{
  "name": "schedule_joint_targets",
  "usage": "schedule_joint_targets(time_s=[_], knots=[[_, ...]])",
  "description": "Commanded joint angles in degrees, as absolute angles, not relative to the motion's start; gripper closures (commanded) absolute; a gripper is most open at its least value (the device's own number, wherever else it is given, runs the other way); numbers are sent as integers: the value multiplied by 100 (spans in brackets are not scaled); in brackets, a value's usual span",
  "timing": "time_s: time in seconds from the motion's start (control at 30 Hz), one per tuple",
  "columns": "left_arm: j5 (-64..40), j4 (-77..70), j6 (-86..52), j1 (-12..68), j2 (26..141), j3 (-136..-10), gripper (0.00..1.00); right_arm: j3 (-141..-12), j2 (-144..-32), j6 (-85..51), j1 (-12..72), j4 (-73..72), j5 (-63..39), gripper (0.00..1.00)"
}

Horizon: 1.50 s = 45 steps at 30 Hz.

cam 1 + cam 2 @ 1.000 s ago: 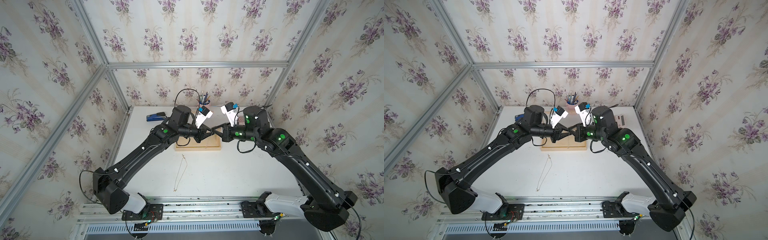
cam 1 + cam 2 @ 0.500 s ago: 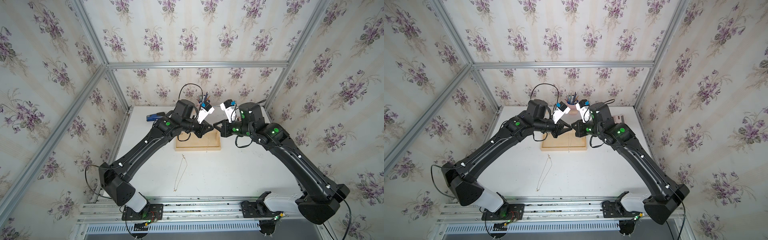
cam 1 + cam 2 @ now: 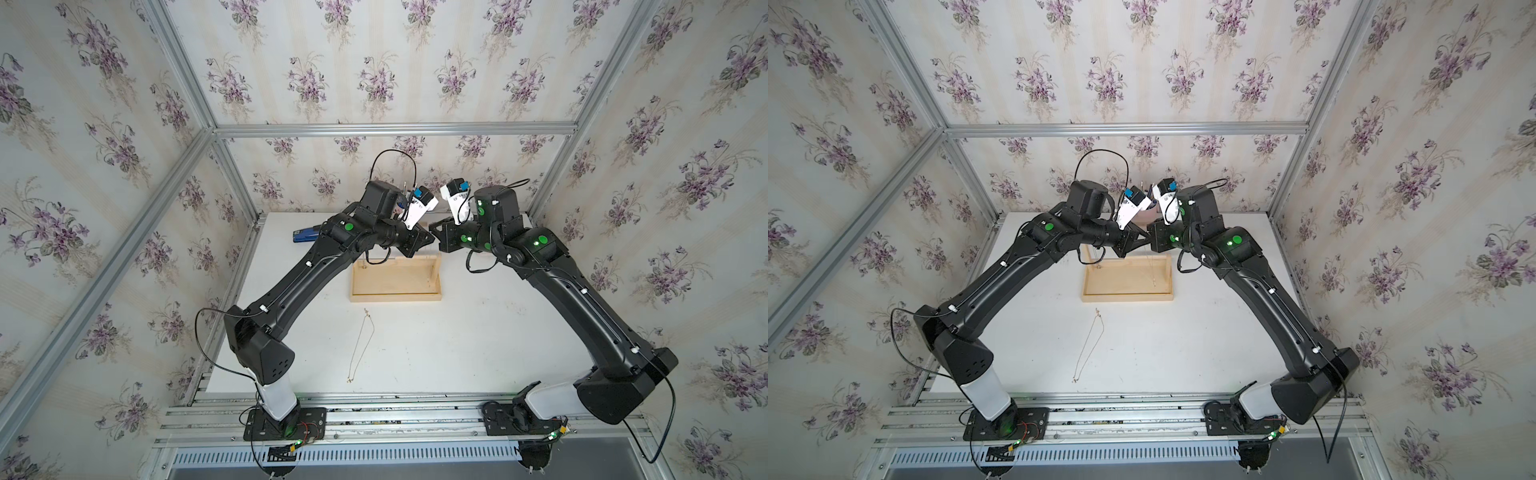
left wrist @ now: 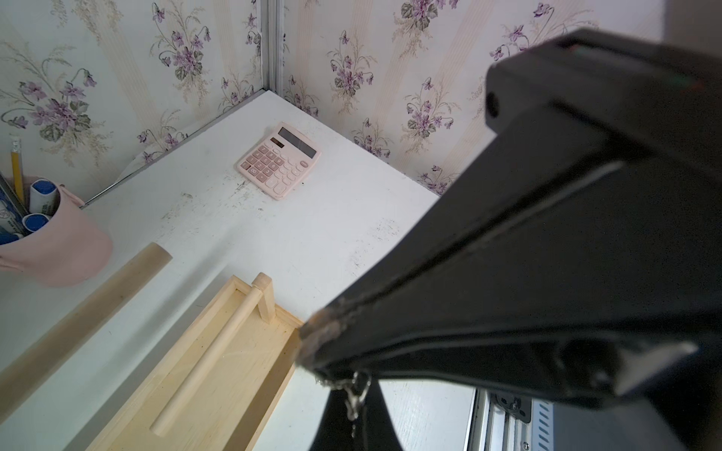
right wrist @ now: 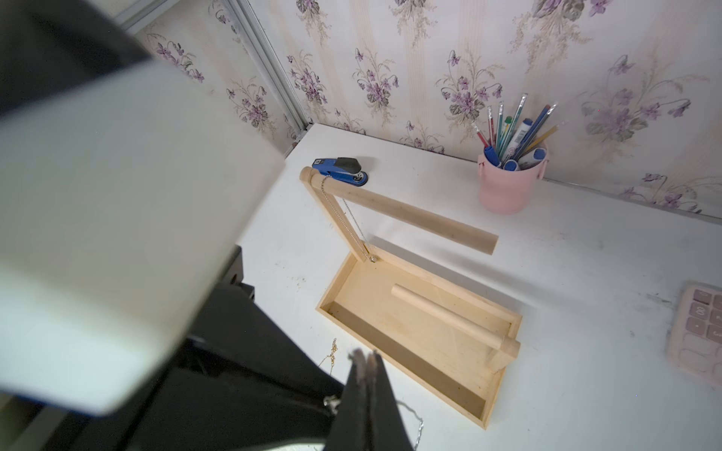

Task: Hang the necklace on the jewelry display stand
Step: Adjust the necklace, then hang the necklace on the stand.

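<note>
The necklace [image 5: 416, 423] is a thin silver chain held in the air over the front of the jewelry display stand [image 3: 395, 296]. My left gripper [image 4: 353, 390] is shut on its clasp end. My right gripper [image 5: 365, 356] is shut tip to tip against the left one, and the chain runs along its fingertips and drops in a loop beside it. In both top views the two grippers [image 3: 432, 237] [image 3: 1149, 237] meet above the tray's back edge. The top bar [image 5: 398, 209] juts from the post, lower than the grippers. Another silver chain [image 5: 353, 222] hangs at the bar's post end.
A gold chain [image 3: 361, 345] lies stretched out on the white table in front of the tray. A pink pen cup [image 5: 508, 183] and a blue stapler [image 5: 342, 170] stand behind the stand. A pink calculator [image 4: 279, 160] lies at the back right. Papered walls close in three sides.
Both grippers, still shut and tip to tip, have moved back from over the tray's middle toward its back edge. The gold chain has not moved.
</note>
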State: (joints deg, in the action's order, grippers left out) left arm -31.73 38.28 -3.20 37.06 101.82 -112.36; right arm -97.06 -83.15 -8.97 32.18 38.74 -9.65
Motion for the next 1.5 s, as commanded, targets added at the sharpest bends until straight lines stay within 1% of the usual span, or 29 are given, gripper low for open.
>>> schedule_joint_targets(time_s=[0.0,0.43,0.73,1.13,1.47], knots=[[-3099,3998,-317,3632,10407,-11628,100,-9875,-8446,-759,2927,3566,-951,100],[-3449,3986,-517,3262,11283,-12882,99,-10895,-9338,-659,2379,3282,-1282,100],[-3639,3823,-715,3091,11900,-13351,98,-11354,-9883,-564,2304,3141,-1335,100],[-3854,3628,-913,2971,12436,-13667,98,-11092,-10182,-536,2131,2783,-1120,100],[-3817,3474,-1124,2927,12782,-13884,96,-11235,-10604,-451,2013,2523,-1068,100]])
